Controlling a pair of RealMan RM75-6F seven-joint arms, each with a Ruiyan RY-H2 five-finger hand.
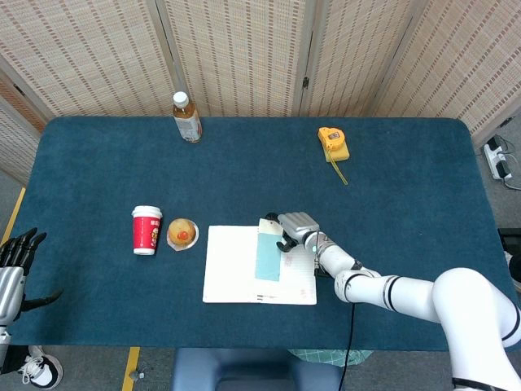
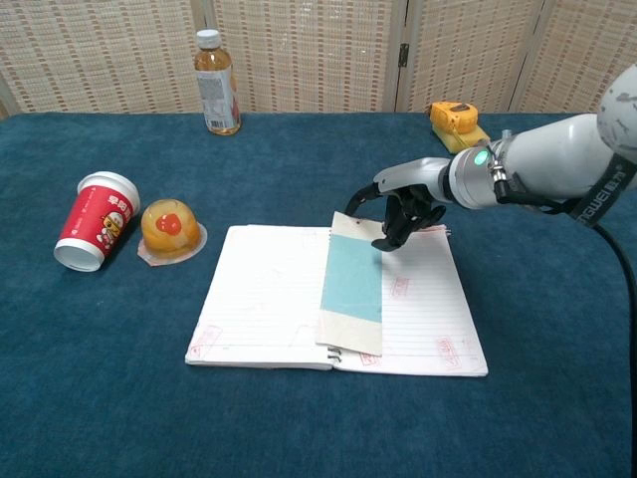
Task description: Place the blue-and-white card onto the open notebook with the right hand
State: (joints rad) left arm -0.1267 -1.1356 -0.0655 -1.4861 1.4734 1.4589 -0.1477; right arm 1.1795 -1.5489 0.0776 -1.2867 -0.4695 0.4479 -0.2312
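Note:
The blue-and-white card [image 1: 268,248] [image 2: 353,284] is held by its far end over the open notebook [image 1: 228,265] [image 2: 259,294], lengthwise along the spiral spine. My right hand [image 1: 295,226] [image 2: 403,199] is at the card's far right corner, fingertips [image 2: 388,237] touching that corner and the thumb spread out over the card's far edge. It grips the card's far end. My left hand [image 1: 16,273] hangs off the table's near left corner, fingers spread, empty.
A red paper cup [image 1: 146,230] [image 2: 95,221] and an orange jelly cup [image 1: 182,234] [image 2: 170,227] sit left of the notebook. A tea bottle [image 1: 186,117] [image 2: 217,83] stands at the far edge. A yellow tape measure [image 1: 333,142] [image 2: 453,119] lies behind my right hand.

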